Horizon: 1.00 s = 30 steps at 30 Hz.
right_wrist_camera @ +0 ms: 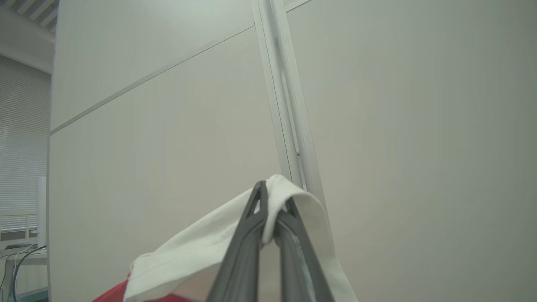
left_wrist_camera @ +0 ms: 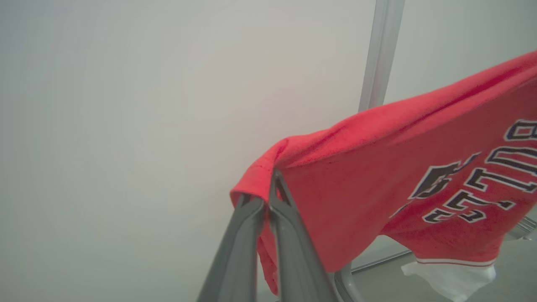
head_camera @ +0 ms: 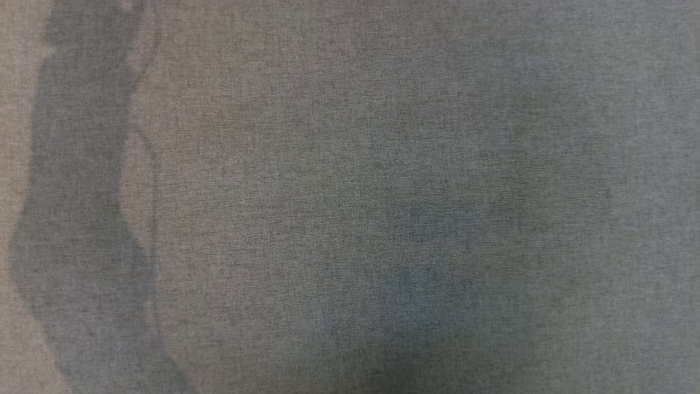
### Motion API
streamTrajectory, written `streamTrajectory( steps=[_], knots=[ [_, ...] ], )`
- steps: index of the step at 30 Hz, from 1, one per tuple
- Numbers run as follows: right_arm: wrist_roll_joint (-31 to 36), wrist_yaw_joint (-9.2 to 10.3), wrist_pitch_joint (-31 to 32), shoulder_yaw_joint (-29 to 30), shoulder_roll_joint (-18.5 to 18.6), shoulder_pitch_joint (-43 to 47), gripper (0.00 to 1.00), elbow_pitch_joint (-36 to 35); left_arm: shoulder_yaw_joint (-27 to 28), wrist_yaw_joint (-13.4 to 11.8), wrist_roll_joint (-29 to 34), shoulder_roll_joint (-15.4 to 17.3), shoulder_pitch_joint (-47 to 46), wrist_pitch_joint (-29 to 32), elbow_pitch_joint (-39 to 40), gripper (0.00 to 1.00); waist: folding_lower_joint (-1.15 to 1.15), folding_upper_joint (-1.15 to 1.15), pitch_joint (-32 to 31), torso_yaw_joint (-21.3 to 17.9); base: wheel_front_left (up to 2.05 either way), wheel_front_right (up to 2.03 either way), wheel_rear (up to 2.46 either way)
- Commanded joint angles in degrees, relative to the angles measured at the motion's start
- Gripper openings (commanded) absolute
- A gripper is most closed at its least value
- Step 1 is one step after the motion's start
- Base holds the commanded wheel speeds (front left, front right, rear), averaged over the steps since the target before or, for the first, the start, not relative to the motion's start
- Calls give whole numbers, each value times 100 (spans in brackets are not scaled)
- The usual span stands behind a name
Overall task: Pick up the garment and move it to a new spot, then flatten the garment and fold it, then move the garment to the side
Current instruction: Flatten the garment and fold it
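Observation:
The garment (left_wrist_camera: 377, 184), a red jersey with black white-edged lettering, hangs in the air in the left wrist view, stretched toward the right. My left gripper (left_wrist_camera: 268, 188) is shut on a red corner of it. A white sleeve with striped trim dangles at its lower right. In the right wrist view my right gripper (right_wrist_camera: 270, 201) is shut on a white sleeve of the garment (right_wrist_camera: 201, 247), with a bit of red cloth below at the bottom edge. The head view has grey cloth-covered table surface (head_camera: 350, 197) with shadows across it.
Pale partition walls (right_wrist_camera: 398, 126) with a metal post (right_wrist_camera: 285, 105) stand behind both grippers. A metal post (left_wrist_camera: 379, 54) and frame rails also rise behind the jersey. A window with blinds (right_wrist_camera: 21, 147) and a desk with cables lie far left.

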<state>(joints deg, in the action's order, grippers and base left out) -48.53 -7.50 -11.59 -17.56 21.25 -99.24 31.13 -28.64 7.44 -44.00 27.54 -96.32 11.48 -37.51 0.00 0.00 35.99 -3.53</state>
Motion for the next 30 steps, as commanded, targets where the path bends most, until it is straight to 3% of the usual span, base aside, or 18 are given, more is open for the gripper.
streamTrajectory(
  steps=[1, 6, 12, 19, 26, 30],
  knots=[
    [81, 0, -154, -98, 62, -129, 0, 82, -108, 3, -108, -22, -53, -62, -176, 0, 0, 0, 22, 22, 0, 0, 0],
    [-276, -3, -52, -774, 32, -82, 0, 218, -653, 4, -522, 32, 97, 2, -484, 0, 0, 0, 45, 32, 0, 0, 0],
    [-758, -2, 133, -1704, 380, 777, 0, 63, -1519, 5, -1168, 236, 796, 212, -310, 0, 0, 0, -72, -32, 0, 0, 0],
    [-1372, -2, -34, -2492, 1033, 2331, 0, -603, -2426, 5, -2161, 857, 1894, 562, 578, 0, 0, 0, -511, -131, 0, 0, 0],
    [-1893, -2, 56, -3008, 1570, 3629, 0, -1248, -2898, 5, -2814, 1295, 2812, 603, 1054, 0, 0, 0, -1123, -173, 0, 0, 0],
    [-2273, -2, 229, -3269, 2072, 4445, 0, -1703, -3021, 5, -3197, 1385, 3435, 500, 1140, 0, 0, 0, -1529, -143, 0, 0, 0]
  ],
)
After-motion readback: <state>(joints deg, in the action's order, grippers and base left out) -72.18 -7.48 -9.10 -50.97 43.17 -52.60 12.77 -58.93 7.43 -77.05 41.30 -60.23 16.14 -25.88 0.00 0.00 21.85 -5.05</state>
